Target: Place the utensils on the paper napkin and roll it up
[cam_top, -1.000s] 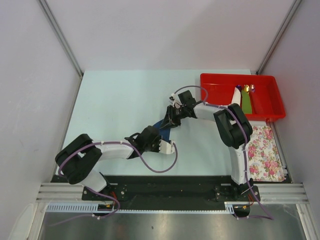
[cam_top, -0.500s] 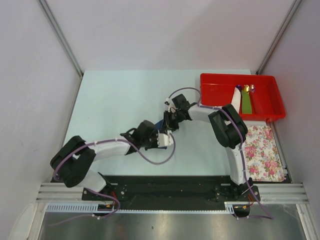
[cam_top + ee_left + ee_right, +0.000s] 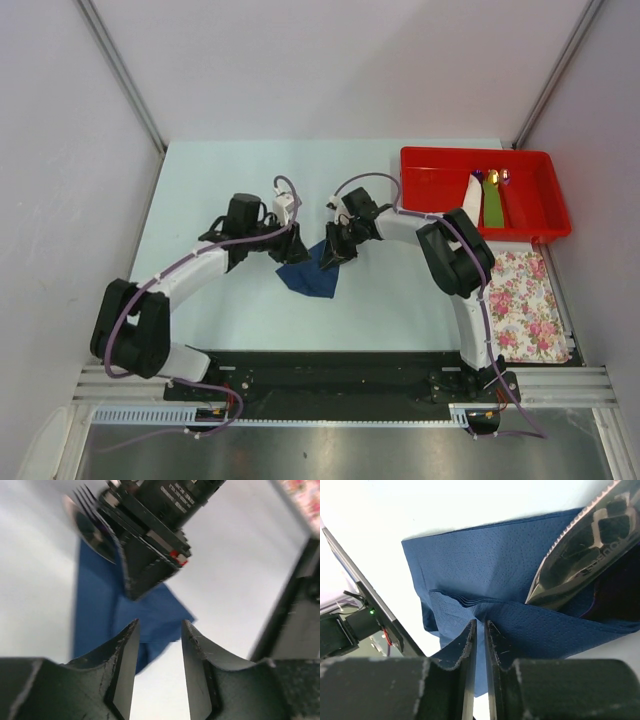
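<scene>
Overhead view of a pale counter (image 3: 220, 190) with two robot arms reaching toward its middle. A dark blue napkin (image 3: 310, 276) lies there, crumpled into a rough wedge, just near of both arm tips.

The left end effector (image 3: 292, 244) sits at the napkin's far left corner. In its wrist view the left end effector (image 3: 159, 625) is partly open, with a clear gap between the fingers and nothing held; the napkin (image 3: 97, 600) lies beyond it.

The right end effector (image 3: 334, 254) is at the napkin's far right edge. Its wrist view shows the right end effector (image 3: 480, 625) almost closed, pinching a raised fold of the napkin (image 3: 485, 565).

A shiny knife (image 3: 575, 555) with a serrated edge lies on the napkin, right of the pinched fold. Blurred fork tines (image 3: 85, 499) show beside the right arm's tip.

A red tray (image 3: 430, 165) stands at the far right. A flowered cloth (image 3: 530, 300) lies near of it.
</scene>
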Available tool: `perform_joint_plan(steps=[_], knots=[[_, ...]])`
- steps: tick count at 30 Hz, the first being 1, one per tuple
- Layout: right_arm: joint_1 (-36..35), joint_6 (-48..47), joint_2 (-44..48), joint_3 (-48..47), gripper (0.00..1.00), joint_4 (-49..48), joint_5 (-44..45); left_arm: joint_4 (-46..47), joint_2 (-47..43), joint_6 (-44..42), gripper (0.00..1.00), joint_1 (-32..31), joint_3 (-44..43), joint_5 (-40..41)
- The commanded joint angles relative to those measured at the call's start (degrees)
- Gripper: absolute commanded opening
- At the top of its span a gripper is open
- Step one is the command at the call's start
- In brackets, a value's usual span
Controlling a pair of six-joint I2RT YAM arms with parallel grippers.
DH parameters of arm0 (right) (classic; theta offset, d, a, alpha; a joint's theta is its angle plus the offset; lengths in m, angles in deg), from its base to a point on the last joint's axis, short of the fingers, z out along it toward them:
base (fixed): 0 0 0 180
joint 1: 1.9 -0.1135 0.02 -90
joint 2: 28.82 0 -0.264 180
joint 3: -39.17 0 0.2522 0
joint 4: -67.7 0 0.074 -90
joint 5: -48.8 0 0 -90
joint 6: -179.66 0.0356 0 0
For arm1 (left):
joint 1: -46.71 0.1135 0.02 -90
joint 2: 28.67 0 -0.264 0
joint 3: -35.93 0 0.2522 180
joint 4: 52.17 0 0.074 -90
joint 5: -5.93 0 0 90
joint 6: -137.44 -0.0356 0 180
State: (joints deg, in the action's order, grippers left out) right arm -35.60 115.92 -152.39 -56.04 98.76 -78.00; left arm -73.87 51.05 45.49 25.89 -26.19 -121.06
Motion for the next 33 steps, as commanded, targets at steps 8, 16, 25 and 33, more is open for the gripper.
perform_joint_plan(steps=[8, 16, 25, 33], knots=[[-1.7, -10.4, -2.5, -3.1, 0.14, 3.4, 4.4, 17.2, 12.1, 28.8, 0.34, 0.0, 6.5, -8.6], [-1.6, -16.3, -3.4, -4.6, 0.14, 4.9, 3.8, 24.0, 17.8, 34.0, 0.29, -0.7, 7.4, -9.7], [-1.5, -18.4, -3.2, -5.6, 0.15, 5.2, 2.2, 25.4, 25.1, 37.7, 0.18, -1.5, 6.5, -6.3], [4.3, -8.7, 5.2, -6.6, 0.37, -1.1, -1.3, 22.2, 28.5, 39.0, 0.01, -1.2, 7.4, -2.8]])
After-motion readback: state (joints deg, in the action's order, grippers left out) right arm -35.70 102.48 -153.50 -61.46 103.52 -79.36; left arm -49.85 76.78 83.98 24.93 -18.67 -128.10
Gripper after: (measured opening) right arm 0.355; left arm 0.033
